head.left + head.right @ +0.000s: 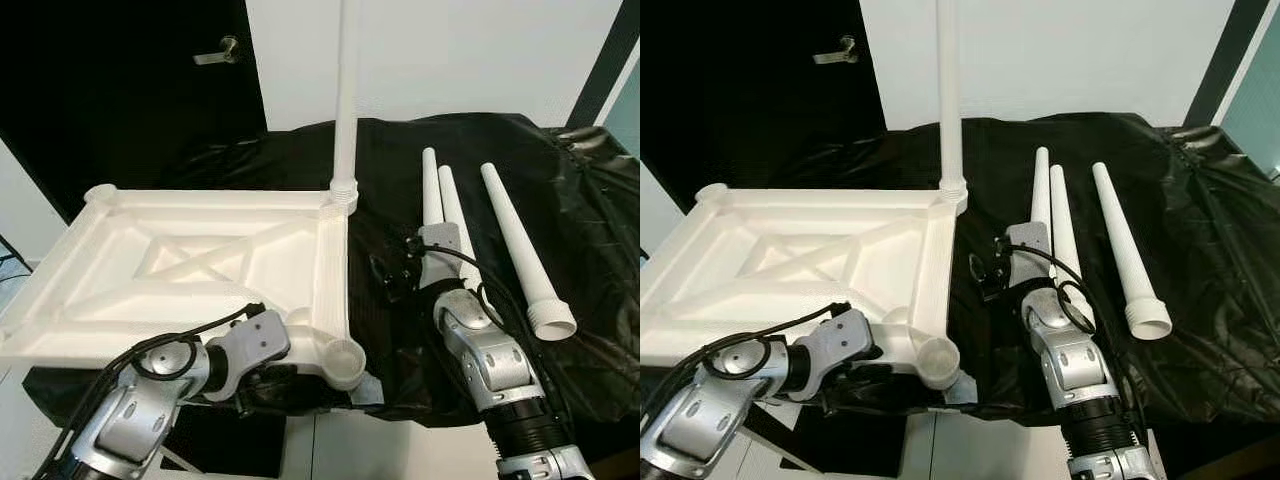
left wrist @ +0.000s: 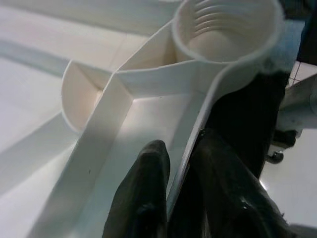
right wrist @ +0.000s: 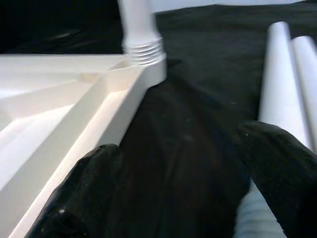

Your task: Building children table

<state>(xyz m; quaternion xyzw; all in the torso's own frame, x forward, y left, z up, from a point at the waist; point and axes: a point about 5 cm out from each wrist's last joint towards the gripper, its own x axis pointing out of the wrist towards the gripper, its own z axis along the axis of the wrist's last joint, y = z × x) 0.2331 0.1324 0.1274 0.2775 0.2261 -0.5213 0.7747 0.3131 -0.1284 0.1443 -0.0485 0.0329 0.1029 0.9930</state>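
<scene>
A white plastic tabletop [image 1: 332, 270] lies upside down on the black-covered table. One white leg [image 1: 346, 100] stands screwed upright in its far right corner. The near right corner socket [image 1: 345, 357] holds no leg. My left gripper [image 2: 181, 188] is shut on the tabletop's near rim wall just beside that socket, one finger on each side of the wall. Three loose legs lie on the cloth to the right: two side by side [image 1: 445, 205] and one apart [image 1: 520, 250]. My right gripper [image 3: 183, 178] is open over the cloth, between the tabletop's right edge and the paired legs.
The black cloth [image 1: 580, 250] covers the whole table and hangs over its front edge. A black door with a metal handle [image 1: 218, 52] and a white wall stand behind. White floor shows below the front edge.
</scene>
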